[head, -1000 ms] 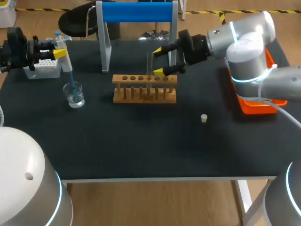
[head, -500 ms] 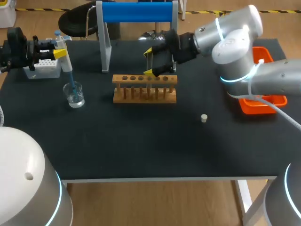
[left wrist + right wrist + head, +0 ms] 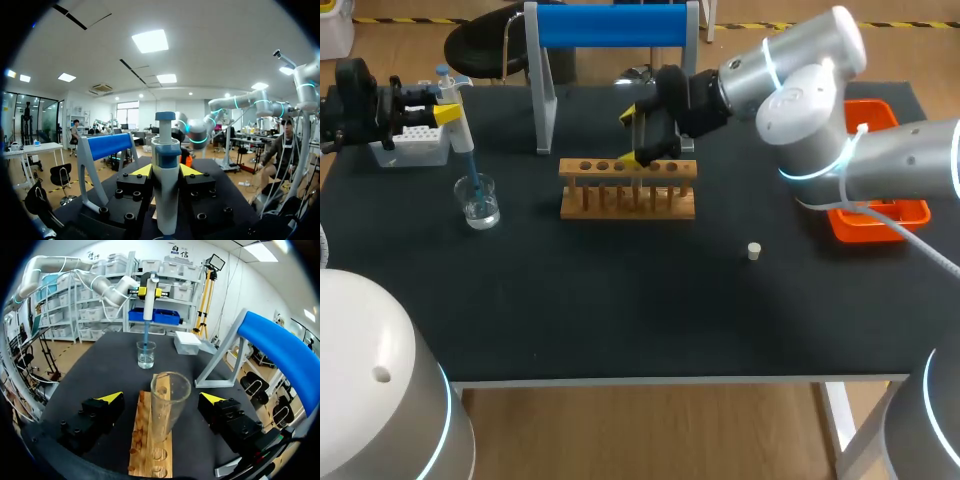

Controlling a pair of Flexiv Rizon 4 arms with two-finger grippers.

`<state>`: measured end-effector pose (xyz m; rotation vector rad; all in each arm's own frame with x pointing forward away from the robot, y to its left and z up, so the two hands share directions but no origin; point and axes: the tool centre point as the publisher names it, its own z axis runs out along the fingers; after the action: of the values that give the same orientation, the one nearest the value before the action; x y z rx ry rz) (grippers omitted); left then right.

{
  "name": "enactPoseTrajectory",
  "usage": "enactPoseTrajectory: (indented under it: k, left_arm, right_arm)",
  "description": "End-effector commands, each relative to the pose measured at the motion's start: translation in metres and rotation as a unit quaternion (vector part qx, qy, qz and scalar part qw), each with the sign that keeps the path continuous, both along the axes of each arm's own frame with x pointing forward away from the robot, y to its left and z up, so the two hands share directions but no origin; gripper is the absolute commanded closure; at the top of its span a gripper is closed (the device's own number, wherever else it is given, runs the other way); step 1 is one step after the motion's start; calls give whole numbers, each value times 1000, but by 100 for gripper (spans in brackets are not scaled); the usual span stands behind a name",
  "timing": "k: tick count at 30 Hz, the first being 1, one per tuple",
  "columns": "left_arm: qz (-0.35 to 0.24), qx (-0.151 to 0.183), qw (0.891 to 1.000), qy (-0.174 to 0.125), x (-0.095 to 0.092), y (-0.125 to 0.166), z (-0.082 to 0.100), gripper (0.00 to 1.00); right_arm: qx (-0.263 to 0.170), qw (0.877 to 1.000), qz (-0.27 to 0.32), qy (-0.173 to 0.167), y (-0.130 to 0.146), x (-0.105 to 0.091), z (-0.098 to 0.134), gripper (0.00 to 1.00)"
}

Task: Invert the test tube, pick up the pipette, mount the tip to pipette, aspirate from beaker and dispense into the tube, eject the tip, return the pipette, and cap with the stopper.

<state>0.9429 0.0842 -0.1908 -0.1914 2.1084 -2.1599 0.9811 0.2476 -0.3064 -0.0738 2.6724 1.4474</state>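
High behind the robot, the head view looks down over the whole worktop [image 3: 620, 300]. Left wrist view hugs the pipette [image 3: 165, 190], facing level across; right wrist view peers close along the test tube rack [image 3: 140, 440] towards the beaker [image 3: 146, 354], both also in the head view.

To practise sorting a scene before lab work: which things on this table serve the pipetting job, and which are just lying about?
In the job:
test tube, standing in the wooden rack
pipette
beaker
stopper
tip box
blue-topped stand, the pipette's rest

Lying about, as far as the pictures show:
orange tray
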Motion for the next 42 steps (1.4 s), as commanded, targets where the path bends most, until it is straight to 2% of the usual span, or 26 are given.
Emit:
enactPoseTrajectory:
  k: [1,42]
  left_arm:
    - [-3,0,1000,0,1,1,0,100]
    - [-3,0,1000,0,1,1,0,100]
  right_arm:
    - [-6,1000,3,1,-1,2,-1,0]
    - [-11,1000,-3,0,-5,7,-6,0]
